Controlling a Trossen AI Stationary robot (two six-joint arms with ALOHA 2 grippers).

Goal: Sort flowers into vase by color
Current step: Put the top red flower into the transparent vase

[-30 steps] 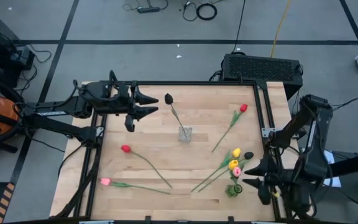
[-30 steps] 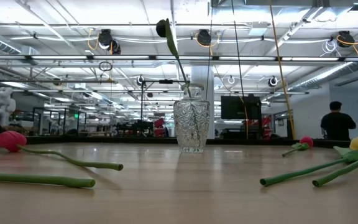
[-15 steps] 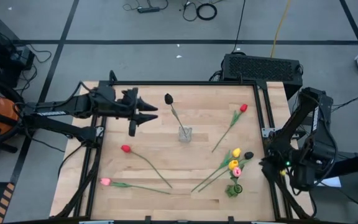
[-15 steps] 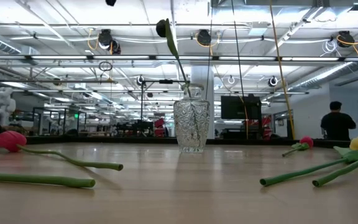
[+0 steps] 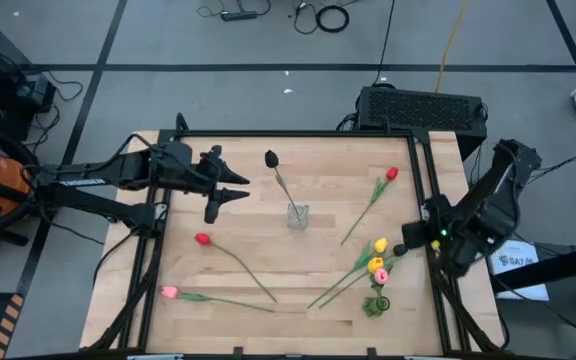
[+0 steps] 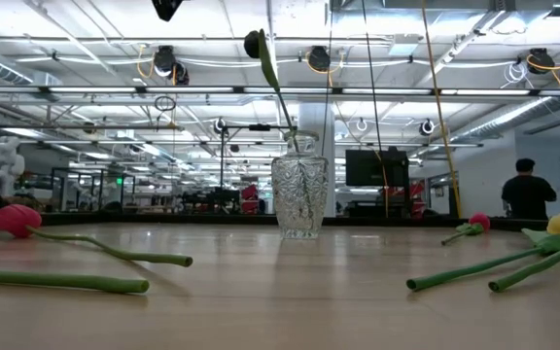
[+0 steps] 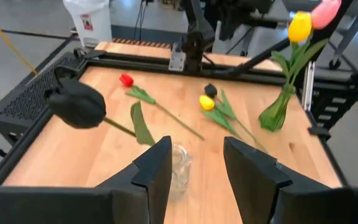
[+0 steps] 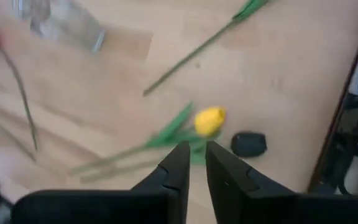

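Clear vase (image 5: 297, 214): mid-table, upright; holds one black tulip (image 5: 271, 159), its stem leaning toward the far side.
Green vase (image 5: 378, 302): near right; in the left wrist view it holds a yellow head and a pink head (image 7: 302, 25).
Red tulip, left (image 5: 202, 239): lying loose, stem running toward the near right.
Pink tulip (image 5: 169, 292): lying loose near the left front edge.
Red tulip, right (image 5: 391, 173): lying loose on the far right.
Yellow tulip (image 5: 380, 245): lying on the right, beside a loose black head (image 5: 400, 250); both unsorted.
Left gripper (image 5: 236, 186): hovers above the table's far left, aimed at the clear vase; fingers part-way apart, nothing between them.
Right gripper (image 5: 408, 235): at the right edge, just beside the black head; fingers narrow with a slim gap, empty.
Done: three flowers stand in vases, as far as I can judge.
Left: five flowers on the wood.
Likely step: right arm moving on to the red tulip on the far right.
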